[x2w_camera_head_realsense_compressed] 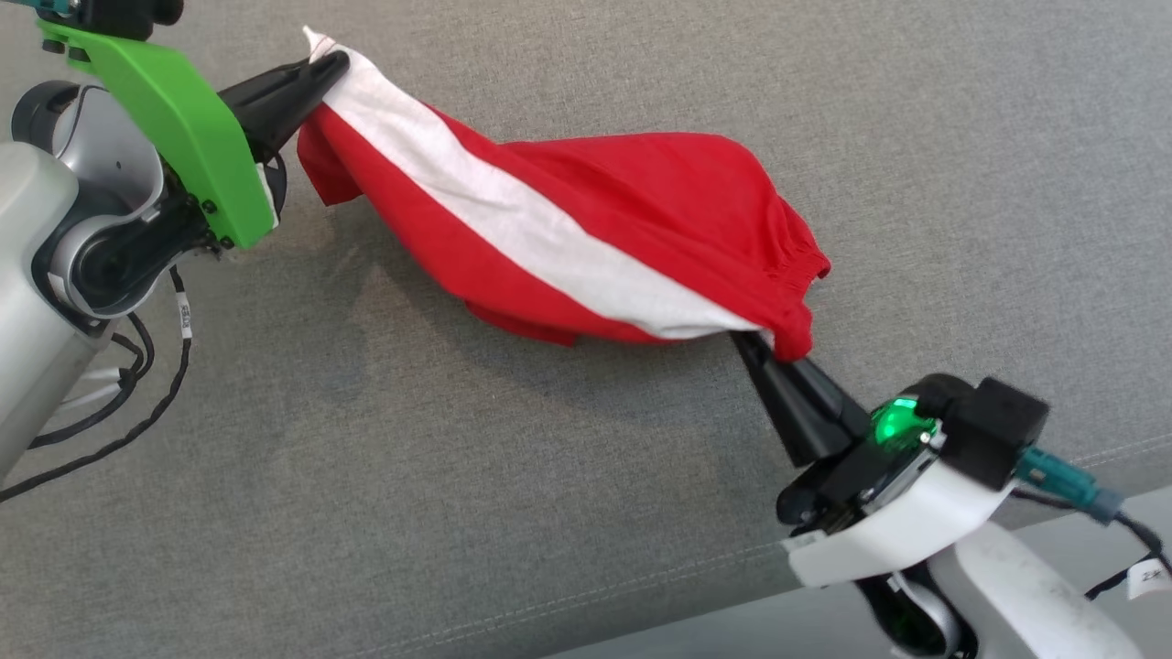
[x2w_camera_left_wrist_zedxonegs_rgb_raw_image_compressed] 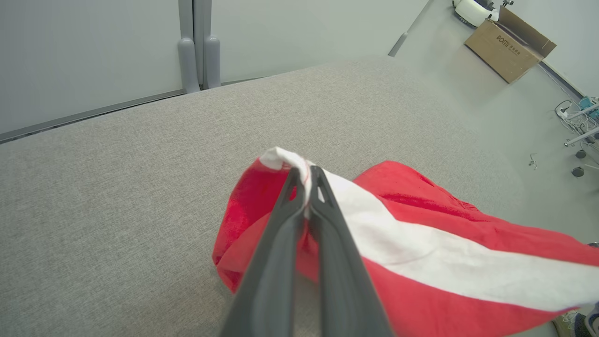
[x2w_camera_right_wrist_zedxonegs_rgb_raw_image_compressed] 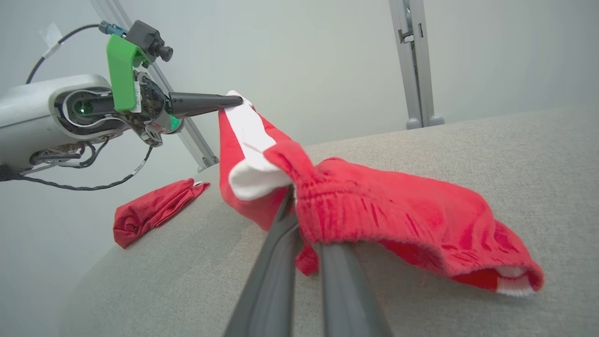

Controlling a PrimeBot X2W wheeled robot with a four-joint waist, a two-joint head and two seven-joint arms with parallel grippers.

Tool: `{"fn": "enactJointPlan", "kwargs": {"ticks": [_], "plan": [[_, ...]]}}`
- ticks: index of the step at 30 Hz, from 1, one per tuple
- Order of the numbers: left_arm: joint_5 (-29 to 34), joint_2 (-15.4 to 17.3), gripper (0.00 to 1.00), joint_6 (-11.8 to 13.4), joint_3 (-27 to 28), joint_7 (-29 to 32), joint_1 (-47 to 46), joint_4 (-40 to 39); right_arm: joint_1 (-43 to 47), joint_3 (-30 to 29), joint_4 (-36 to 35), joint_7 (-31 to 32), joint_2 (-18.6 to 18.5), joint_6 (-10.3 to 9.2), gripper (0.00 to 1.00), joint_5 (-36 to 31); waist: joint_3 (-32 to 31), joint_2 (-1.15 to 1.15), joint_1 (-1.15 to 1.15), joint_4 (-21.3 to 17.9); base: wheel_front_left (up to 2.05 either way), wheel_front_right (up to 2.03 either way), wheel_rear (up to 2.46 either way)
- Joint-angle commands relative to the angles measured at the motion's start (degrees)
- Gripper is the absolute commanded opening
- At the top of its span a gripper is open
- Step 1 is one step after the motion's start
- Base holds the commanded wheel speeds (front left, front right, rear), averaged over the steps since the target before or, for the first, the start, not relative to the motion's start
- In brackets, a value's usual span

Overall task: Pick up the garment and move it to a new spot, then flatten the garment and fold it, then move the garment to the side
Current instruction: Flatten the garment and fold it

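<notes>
garment (x2w_camera_head_realsense_compressed: 568, 229) is clamped at opposite ends by left pincer (x2w_camera_head_realsense_compressed: 331, 66) and right pincer (x2w_camera_head_realsense_compressed: 753, 348).

Tips of the right gripper (x2w_camera_head_realsense_compressed: 762, 350): tucked under the garment's (x2w_camera_head_realsense_compressed: 568, 238) gathered red edge, so they can't be seen.
Far end of the garment: runs off the right side of the left wrist view.
Red bundle (x2w_camera_right_wrist_zedxonegs_rgb_raw_image_compressed: 154, 210) by the grey pad's (x2w_camera_right_wrist_zedxonegs_rgb_raw_image_compressed: 468, 154) edge: too scrunched to tell what it is.
Print on the box (x2w_camera_left_wrist_zedxonegs_rgb_raw_image_compressed: 507, 44): too small to read.
</notes>
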Motion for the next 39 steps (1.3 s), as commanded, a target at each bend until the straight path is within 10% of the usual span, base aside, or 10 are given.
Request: {"fn": "enactJointPlan", "kwargs": {"ticks": [1, 20, 39], "plan": [[-0.55, 0.43, 0.0, -0.16, 0.48, -0.78, -1.15, -0.25, -1.58, -0.65, -0.99, -0.08, -1.14, 0.0, 0.0, 1.96, -1.43, 0.0, 0.0, 0.1, 0.0, 0.0, 0.0], [5.39, -1.96, 0.0, 0.73, 2.4, -14.84, -3.09, -1.51, -23.04, -11.14, 1.31, 10.61, -11.13, 0.0, 0.0, 17.44, -13.05, 0.0, 0.0, 5.94, 0.0, 0.0, 0.0], [4.59, -3.69, 0.0, 8.09, 3.95, -15.92, -3.08, -2.41, -32.89, -8.19, 12.76, 14.36, -9.36, 0.0, 0.0, 19.99, -13.56, 0.0, 0.0, 8.76, 0.0, 0.0, 0.0]]}}
